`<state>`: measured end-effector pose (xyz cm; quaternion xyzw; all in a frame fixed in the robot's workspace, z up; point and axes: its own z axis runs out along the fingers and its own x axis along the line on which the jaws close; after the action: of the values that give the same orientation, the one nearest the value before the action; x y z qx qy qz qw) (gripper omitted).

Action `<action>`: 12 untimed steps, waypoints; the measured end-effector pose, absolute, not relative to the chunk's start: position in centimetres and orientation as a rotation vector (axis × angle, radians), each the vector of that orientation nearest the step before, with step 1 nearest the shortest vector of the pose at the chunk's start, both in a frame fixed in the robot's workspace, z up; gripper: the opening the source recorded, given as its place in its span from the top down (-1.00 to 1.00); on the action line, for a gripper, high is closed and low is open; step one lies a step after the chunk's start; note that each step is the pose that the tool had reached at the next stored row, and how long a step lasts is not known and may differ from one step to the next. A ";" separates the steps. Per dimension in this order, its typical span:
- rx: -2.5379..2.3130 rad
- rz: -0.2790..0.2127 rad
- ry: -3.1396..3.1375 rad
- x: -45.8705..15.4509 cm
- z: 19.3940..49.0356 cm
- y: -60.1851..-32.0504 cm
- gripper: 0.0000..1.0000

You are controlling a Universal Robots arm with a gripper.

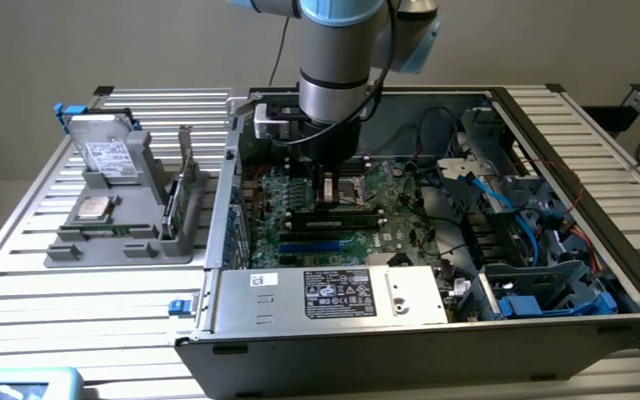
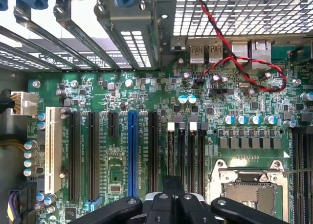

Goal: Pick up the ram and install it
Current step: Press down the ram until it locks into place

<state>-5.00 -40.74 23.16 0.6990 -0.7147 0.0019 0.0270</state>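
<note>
Right under the wrist camera my gripper [image 2: 173, 197] sits with its fingers drawn together, poised over the motherboard [image 2: 122, 150] beside the empty processor socket [image 2: 252, 187]. From the exterior view I've got the arm reaching down inside the open computer case [image 1: 409, 333], gripper at about twelve o'clock of the memory slots. The ram [image 1: 337, 223] looks seated lengthwise in a black slot just below the fingers, though I can't tell if it's fully latched. My worry: pressing off-centre could leave one end proud, or the fingers could clip the red-and-black cable [image 2: 230, 57] nearby.
</note>
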 end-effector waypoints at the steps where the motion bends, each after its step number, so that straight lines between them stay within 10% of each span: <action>1: 2.159 0.006 -2.208 -5.0 23.1 -40.7 0.79; 12: 2.158 0.013 -2.206 -5.0 22.8 -40.6 0.79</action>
<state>-5.04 -40.56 22.82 0.6990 -0.7145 0.0043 0.0279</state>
